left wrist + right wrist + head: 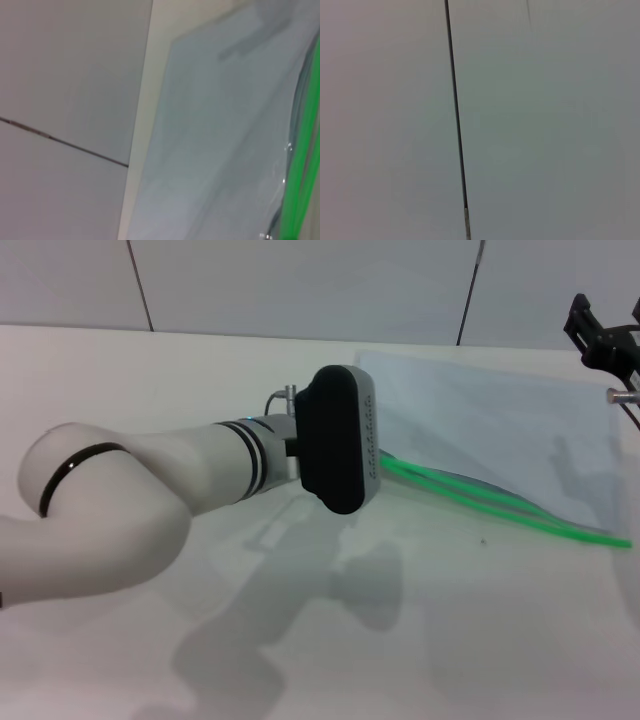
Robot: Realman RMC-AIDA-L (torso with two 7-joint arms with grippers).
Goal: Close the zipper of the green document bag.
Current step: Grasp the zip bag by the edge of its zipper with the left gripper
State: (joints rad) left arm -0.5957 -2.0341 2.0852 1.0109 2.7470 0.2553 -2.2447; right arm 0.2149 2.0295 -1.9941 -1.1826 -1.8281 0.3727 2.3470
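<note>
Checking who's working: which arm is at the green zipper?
The left arm, wrist over the zipper's end; the right end effector hangs at the bag's far corner.

The left arm crosses the left and middle of the head view, and its black wrist housing covers the left end of the zipper. The green document bag lies flat at the upper right. The right gripper hangs at the upper right edge, above the bag's far corner. The worktop along the bottom of the frame is open.
</note>
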